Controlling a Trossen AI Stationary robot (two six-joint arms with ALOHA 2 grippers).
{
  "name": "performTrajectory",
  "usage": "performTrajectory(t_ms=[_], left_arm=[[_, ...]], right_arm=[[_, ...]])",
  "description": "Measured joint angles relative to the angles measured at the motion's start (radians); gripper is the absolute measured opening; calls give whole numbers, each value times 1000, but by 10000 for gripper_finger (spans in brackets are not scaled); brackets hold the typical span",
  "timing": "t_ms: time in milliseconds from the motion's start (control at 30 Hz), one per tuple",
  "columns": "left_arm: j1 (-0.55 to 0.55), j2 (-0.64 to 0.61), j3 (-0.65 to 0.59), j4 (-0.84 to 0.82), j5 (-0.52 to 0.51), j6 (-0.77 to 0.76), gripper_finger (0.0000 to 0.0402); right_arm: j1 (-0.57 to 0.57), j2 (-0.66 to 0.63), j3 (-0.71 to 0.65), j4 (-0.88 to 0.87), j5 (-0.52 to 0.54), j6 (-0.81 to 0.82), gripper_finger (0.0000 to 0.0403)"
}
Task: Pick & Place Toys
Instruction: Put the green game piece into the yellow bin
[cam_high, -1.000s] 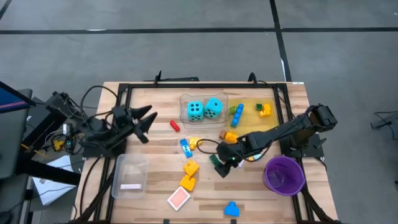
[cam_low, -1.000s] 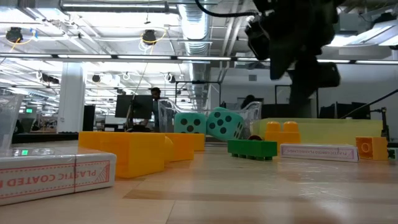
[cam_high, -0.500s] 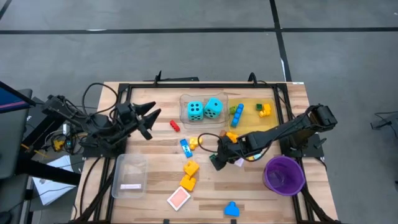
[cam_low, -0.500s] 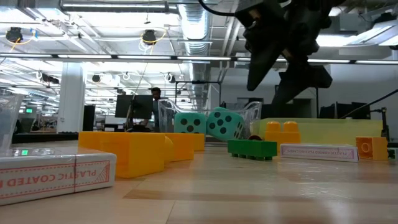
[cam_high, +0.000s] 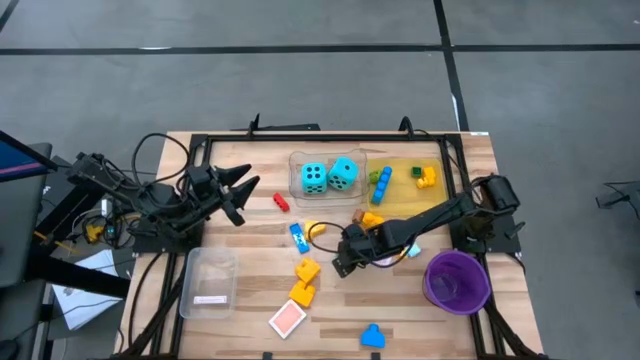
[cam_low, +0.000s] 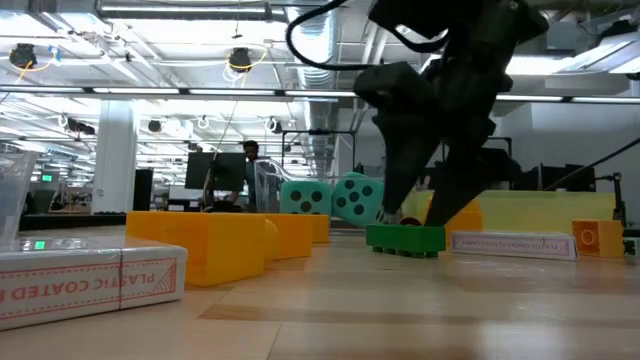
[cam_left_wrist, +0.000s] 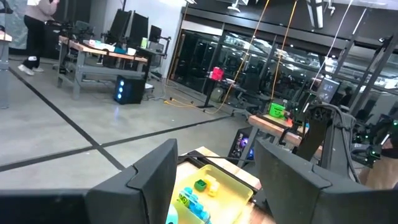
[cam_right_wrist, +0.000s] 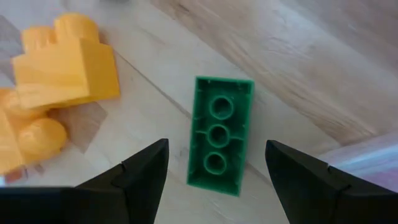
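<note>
The right end effector (cam_high: 343, 264) hangs low over the middle of the counter (cam_high: 250, 285) with its 2 fingers (cam_right_wrist: 140, 177) spread to either side of a green brick (cam_right_wrist: 219, 132), which lies upside down on the wood between them, not pinched. Just beside it lie orange bricks (cam_right_wrist: 65, 65), and 2 turquoise dice (cam_high: 328, 176) sit in a clear tray (cam_high: 296, 185) at the far side. The left end effector (cam_high: 240, 190) waits raised over the counter's left part, fingers apart and holding nothing.
</note>
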Motion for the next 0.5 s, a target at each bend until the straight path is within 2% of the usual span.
performTrajectory(t_ms=[267,500], left_arm=[[0,0,0,0,2,0,209],[0,0,0,0,3,0,209]], right_arm=[[10,76,43,-45,-11,-10,260],[12,88,46,-64,-19,-8,259]])
